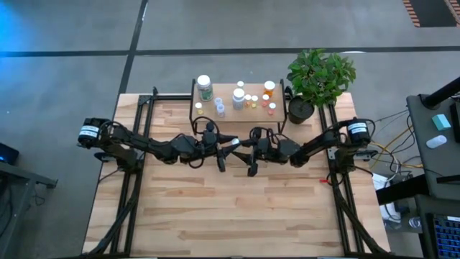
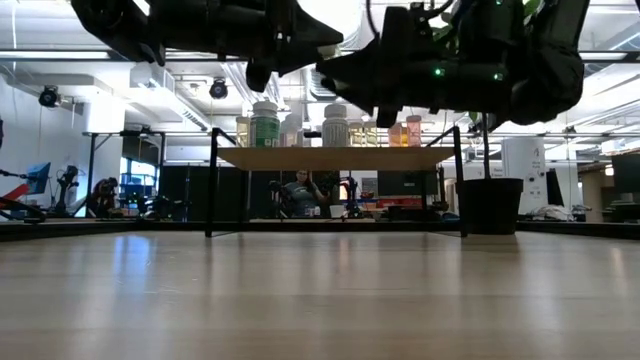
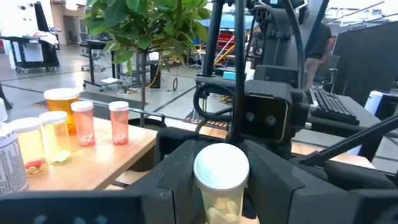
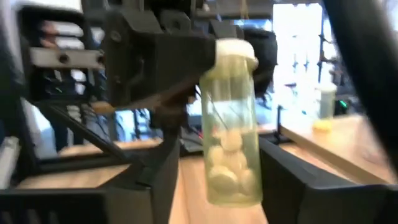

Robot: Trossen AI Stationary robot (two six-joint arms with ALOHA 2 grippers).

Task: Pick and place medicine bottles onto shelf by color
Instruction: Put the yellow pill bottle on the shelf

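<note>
We see a light wooden table (image 1: 215,216), its planked top bare across the near half. At its far edge stands the shelf (image 1: 241,115), a pale board on thin black legs. On that board we count the medicine bottles (image 1: 241,97): a tall green-labelled one (image 1: 205,88) at the left end, white-capped clear ones in the middle, yellow and orange ones toward the right. Just beside the shelf's right end, a potted plant (image 1: 316,79) sits on the table.
</note>
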